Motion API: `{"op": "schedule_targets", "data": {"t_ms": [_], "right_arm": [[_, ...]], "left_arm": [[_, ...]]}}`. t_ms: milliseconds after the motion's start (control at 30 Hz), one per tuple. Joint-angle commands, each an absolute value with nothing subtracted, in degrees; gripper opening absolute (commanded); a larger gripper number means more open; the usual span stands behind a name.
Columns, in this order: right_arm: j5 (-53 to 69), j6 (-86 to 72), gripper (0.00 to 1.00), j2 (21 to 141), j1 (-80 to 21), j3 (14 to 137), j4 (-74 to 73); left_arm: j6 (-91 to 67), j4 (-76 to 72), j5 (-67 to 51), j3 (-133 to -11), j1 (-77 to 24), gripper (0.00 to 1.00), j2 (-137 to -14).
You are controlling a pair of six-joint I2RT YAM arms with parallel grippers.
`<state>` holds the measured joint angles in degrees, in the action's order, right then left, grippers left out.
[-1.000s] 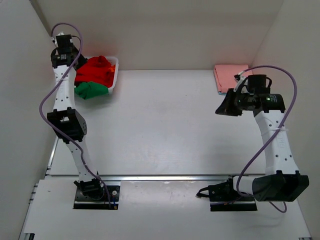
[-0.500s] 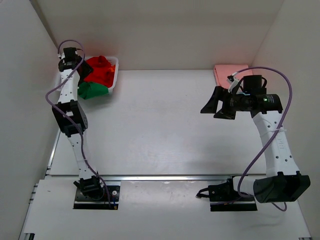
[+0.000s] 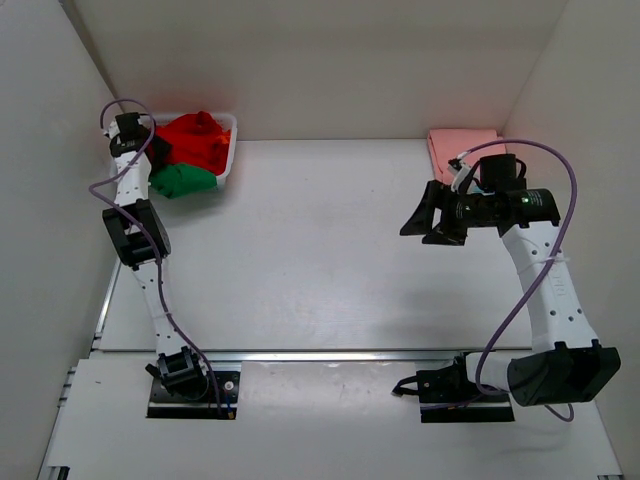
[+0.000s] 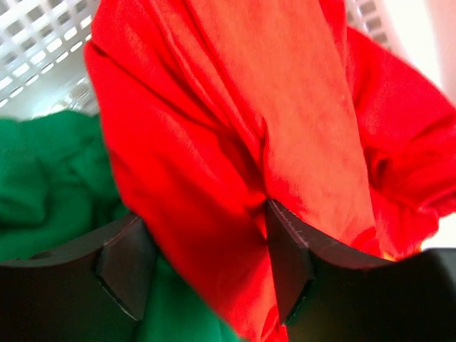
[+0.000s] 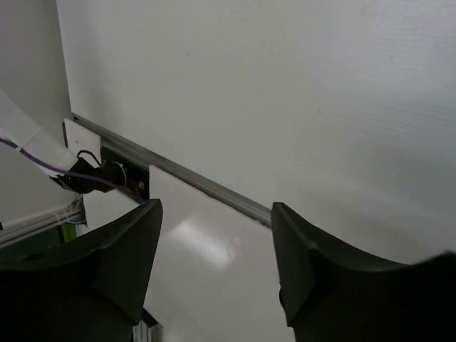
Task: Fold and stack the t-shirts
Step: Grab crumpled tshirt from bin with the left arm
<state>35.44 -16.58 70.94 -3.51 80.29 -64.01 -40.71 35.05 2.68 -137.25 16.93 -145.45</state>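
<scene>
Since the red shirt (image 4: 178, 185) lies heaped in the basket (image 4: 32, 35), between our wide-apart left fingers (image 4: 127, 265), we should sink lower and pinch a single layer. We count one red shirt, one green shirt (image 3: 183, 181) and one folded pink shirt (image 3: 462, 150) on the table (image 3: 320, 260). Our right fingers (image 5: 121, 263) are wide and empty.

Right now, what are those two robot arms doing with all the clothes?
They are folding and stacking t-shirts. The left fingers are open and reaching into the white basket at the far left. The red shirt lies between them and the green shirt beside it; it does not look pinched yet. The right fingers are open and empty, hanging above the table. One pink shirt already lies folded in the far right corner.
</scene>
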Motion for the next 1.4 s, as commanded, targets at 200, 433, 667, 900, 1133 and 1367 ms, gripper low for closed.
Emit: {"op": "schedule_targets", "data": {"t_ms": [200, 433, 667, 900, 1133, 1367], "right_arm": [[38.8, -16.6, 0.17, 71.2, -2.5, 76.9, -62.8], [42.1, -16.6, 0.13, 73.4, -2.1, 78.5, -61.9], [44.5, -14.9, 0.0, 73.4, -0.1, 78.7, -61.5], [46.5, -13.9, 0.01, 73.0, 3.5, 77.7, -60.9], [51.9, -12.7, 0.01, 71.3, 10.4, 74.4, -57.3], [35.6, -12.0, 0.0, 68.9, 5.9, 80.2, -54.7]], "left_arm": [[-47.9, 23.3, -2.8, -141.2, 17.4, 0.41, -144.1], [-48.0, 19.8, -3.9, -133.3, 17.0, 0.27, -133.6], [-50.0, 17.0, -8.0, -126.5, 17.6, 0.0, -128.7], [-56.6, 16.9, -13.9, -133.9, 16.3, 0.0, -127.3], [-60.4, 5.4, -25.5, -126.6, 12.7, 0.0, -119.1], [-55.2, 13.2, -24.3, -141.7, 1.9, 0.0, -113.7]]}}
